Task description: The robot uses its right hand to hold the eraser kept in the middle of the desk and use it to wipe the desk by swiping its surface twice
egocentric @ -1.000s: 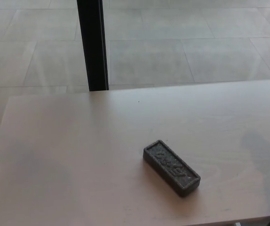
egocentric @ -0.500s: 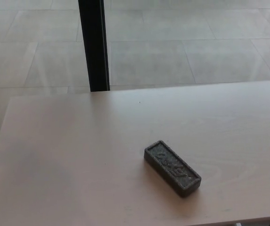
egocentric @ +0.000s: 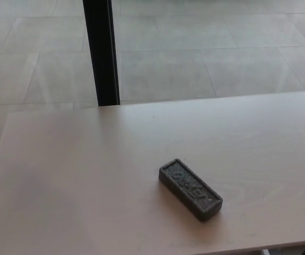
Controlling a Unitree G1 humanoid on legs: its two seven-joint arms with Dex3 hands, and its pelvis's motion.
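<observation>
Head view, looking down: the eraser (egocentric: 190,189) lies flat on the pale wooden worktop (egocentric: 78,175), a little right of the middle and towards the near edge, and nothing touches it. It is a dark grey rectangular block with slightly rounded corners, set on a diagonal, its far end pointing up and left, its near end down and right. The top face is rough and grainy with a raised rim all the way round, and inside that rim there is embossed relief, too small to read. The long side wall facing the camera looks matte and just as coarse, and a soft shadow hugs its near edge. The worktop itself is smooth, light and faintly pinkish, with a fine wood grain running across it and a gentle sheen; a tiny dark speck (egocentric: 153,117) sits near its far edge. Neither robot hand shows in this view, left or right, so how their fingers stand is not visible, and the eraser is held by nothing. Beyond the far edge of the worktop a black upright post (egocentric: 101,52) rises, straight-sided and glossy, meeting the worktop line left of centre. Behind it spreads the floor (egocentric: 205,58), large grey rectangular tiles with thin darker joints and a dull, slightly mottled surface, crossed by pale diagonal streaks of reflected light.
</observation>
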